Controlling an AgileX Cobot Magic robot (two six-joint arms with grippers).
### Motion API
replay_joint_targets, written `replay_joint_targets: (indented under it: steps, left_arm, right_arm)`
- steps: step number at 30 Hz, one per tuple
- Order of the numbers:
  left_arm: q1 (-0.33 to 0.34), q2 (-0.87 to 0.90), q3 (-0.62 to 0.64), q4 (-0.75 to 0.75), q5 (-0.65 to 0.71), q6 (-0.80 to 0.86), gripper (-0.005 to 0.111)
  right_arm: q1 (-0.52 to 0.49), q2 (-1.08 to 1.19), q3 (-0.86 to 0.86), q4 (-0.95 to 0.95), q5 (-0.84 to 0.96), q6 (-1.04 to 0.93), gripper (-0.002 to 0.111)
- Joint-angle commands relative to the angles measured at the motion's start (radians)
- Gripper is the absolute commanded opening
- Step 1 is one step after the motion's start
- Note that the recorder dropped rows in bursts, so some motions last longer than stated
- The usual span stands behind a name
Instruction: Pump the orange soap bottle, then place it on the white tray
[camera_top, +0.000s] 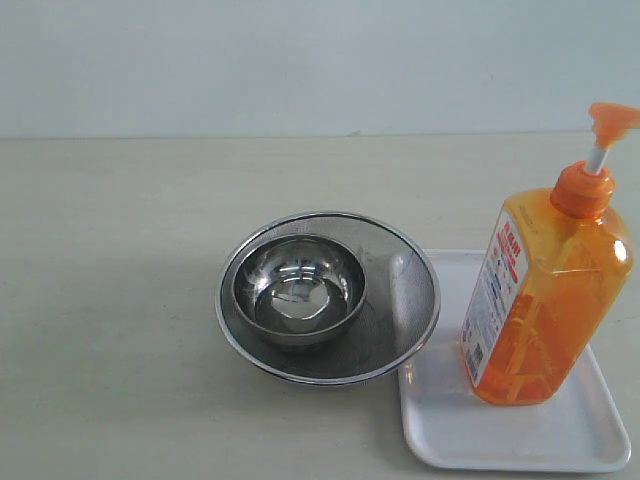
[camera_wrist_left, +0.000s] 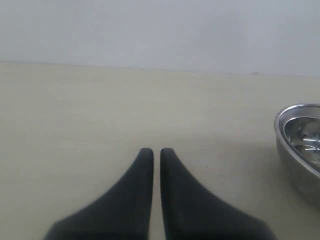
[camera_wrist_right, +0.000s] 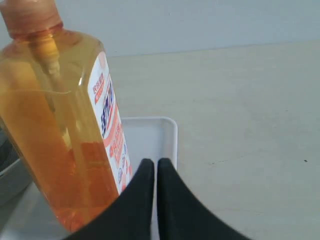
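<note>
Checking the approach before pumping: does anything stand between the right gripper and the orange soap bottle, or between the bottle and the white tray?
Nothing visible does. The shut right gripper sits close beside the orange soap bottle, with only bare white tray between them. The bottle already stands on the tray; the steel strainer lies beyond the bottle.

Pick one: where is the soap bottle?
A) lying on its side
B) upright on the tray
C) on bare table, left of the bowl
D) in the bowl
B: the exterior view shows the bottle standing upright on the tray, to the right of the bowl.
</note>
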Motion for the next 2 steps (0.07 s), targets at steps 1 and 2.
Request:
replay_joint_targets:
  steps: [1,2]
  left_arm:
    - [0.003,-0.004,0.003,0.006,0.004,-0.002,0.005]
    - [0.003,-0.004,0.003,0.006,0.004,-0.002,0.005]
  right_arm:
    - [-0.002,-0.005,0.000,-0.001,-0.007,0.002,0.000]
    - [-0.002,-0.005,0.000,-0.001,-0.007,0.002,0.000]
